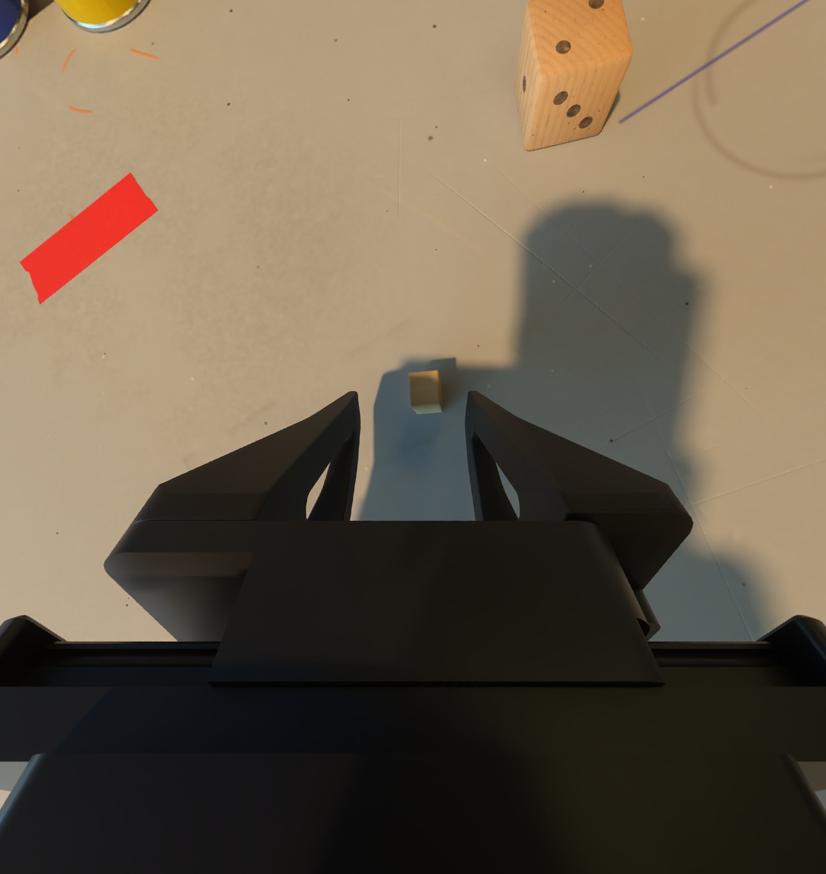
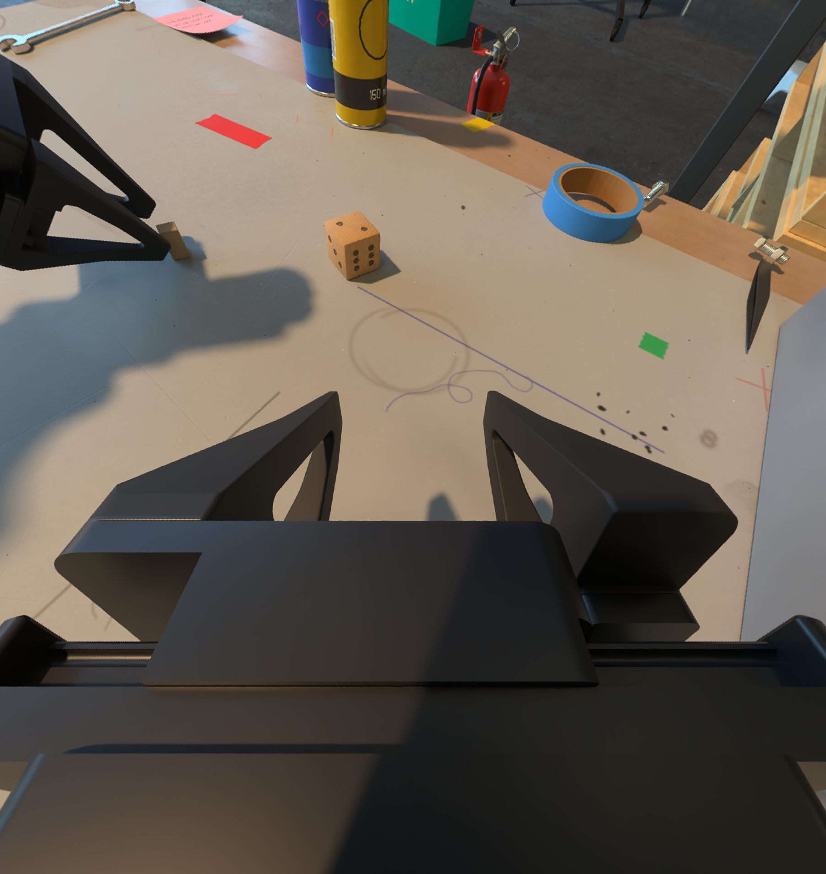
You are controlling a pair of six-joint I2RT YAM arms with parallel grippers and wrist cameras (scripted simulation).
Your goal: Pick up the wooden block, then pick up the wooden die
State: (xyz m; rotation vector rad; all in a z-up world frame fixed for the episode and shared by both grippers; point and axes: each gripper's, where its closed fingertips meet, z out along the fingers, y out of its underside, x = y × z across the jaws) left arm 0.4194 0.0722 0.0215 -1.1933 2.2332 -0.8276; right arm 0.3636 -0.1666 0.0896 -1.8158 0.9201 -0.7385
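A small pale wooden block (image 1: 425, 391) stands on the tan table, just beyond and between the tips of my left gripper (image 1: 412, 399), which is open and empty. The block also shows in the right wrist view (image 2: 174, 240), right at the left gripper's fingertips (image 2: 158, 236). A wooden die (image 1: 570, 75) with dark pips stands farther off to the right of the block; it also shows in the right wrist view (image 2: 352, 245). My right gripper (image 2: 412, 402) is open and empty, above bare table well short of the die.
A blue can (image 2: 315, 47) and a yellow can (image 2: 360, 64) stand at the far edge. A red tape strip (image 1: 88, 237), a blue tape roll (image 2: 593, 202), a green patch (image 2: 653, 345), bolts (image 2: 772, 249) and a wrench (image 2: 61, 26) lie on the table.
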